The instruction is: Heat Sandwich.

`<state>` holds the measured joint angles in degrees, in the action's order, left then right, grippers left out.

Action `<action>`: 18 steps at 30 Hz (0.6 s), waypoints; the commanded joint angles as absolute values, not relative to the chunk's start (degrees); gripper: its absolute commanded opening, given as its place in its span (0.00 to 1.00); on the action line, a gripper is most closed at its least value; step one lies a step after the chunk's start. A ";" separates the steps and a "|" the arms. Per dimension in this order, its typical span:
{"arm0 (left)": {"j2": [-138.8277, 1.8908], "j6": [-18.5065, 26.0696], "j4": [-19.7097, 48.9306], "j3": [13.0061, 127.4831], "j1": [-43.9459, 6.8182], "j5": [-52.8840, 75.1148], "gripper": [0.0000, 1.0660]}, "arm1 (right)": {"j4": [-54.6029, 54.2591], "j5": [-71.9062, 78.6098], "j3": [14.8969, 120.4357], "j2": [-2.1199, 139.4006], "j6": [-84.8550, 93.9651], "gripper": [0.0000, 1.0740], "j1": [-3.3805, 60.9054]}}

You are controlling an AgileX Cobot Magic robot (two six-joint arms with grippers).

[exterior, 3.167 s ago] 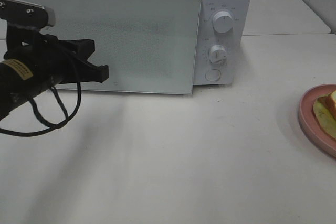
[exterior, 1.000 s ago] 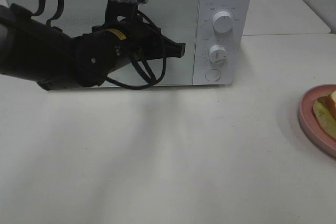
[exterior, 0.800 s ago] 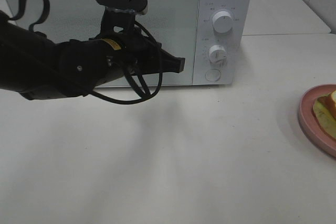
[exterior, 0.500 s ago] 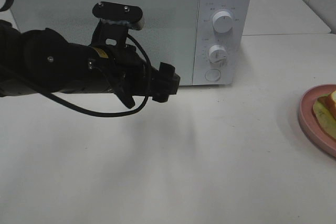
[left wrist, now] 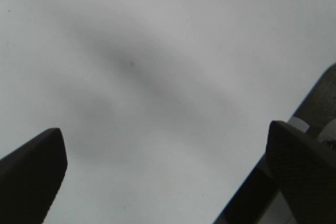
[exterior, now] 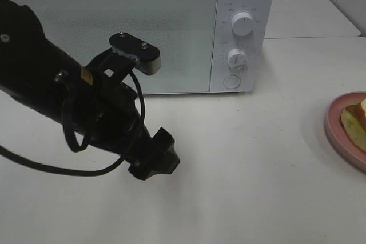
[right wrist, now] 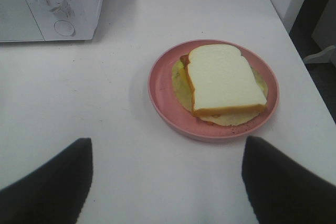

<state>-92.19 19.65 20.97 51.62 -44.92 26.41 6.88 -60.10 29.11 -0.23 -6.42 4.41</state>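
Exterior high view. A white box-shaped microwave oven (exterior: 137, 30) with a pale frosted door is sitting along the far edge of the white counter (exterior: 246, 187), its door lying flush with the casing. Two white round knobs (exterior: 242, 25) and a round button are lining the control panel on the oven's right side. The black left arm is slanting down over the counter's left half, in front of the oven door, with its left gripper (exterior: 154, 158) pointing down toward the counter surface; a black cable is looping beside it. A pink round plate (exterior: 338, 124) is showing partly at the right edge of the counter, with the sandwich (exterior: 355, 123) of white bread and yellow-green filling lying on it.

Left wrist view. Two dark fingers (left wrist: 31, 174) of the left gripper are standing wide apart over bare, shadowed white counter, nothing between them. A dark shape at one corner is probably part of the arm's surroundings; the view is too blurred to say.

Right wrist view. The right gripper (right wrist: 165, 182) is hanging over the counter near its right edge, jaws spread wide and empty. The sandwich (right wrist: 223, 82) is lying flat on the pink plate (right wrist: 163, 103) just beyond the fingertips (right wrist: 52, 182), well apart from the microwave oven (right wrist: 52, 3) toward the far edge.
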 commanded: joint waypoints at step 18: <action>-84.40 1.89 5.90 51.62 -33.75 47.38 0.92 | 6.82 -59.53 28.99 -1.72 -5.96 0.70 3.95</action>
